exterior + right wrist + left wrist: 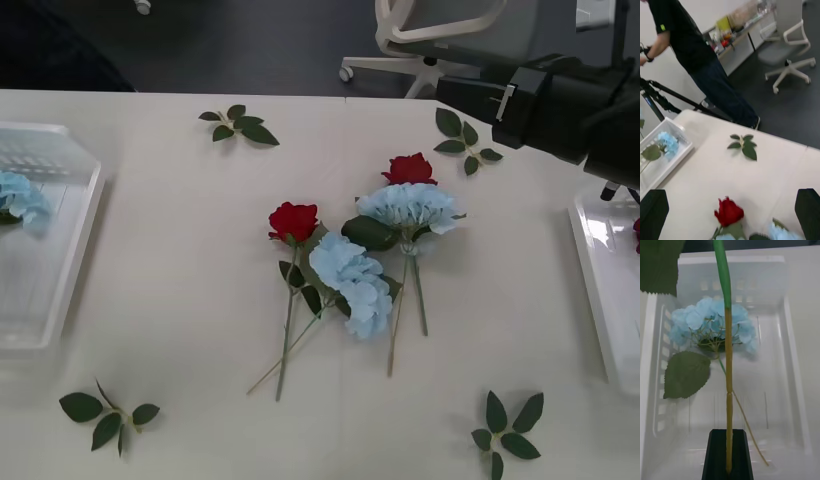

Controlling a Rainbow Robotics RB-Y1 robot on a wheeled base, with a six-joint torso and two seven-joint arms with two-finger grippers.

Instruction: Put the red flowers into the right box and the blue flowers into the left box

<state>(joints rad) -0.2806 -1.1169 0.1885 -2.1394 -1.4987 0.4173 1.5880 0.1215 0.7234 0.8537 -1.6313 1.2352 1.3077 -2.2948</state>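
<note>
A white table (180, 330) fills the foreground, its far edge meeting a dark grey floor (797, 108). A white office chair (788, 56) on a five-star wheeled base stands on that floor beyond the table. Farther back, a wood-topped table with black legs runs along a pale wall (662, 71), its top crowded with blurred, colourful clutter. A black tripod (658, 97) leans beside the table's corner, next to a standing person.

I find no words, numbers, labels or brand marks that I can read anywhere before me.
</note>
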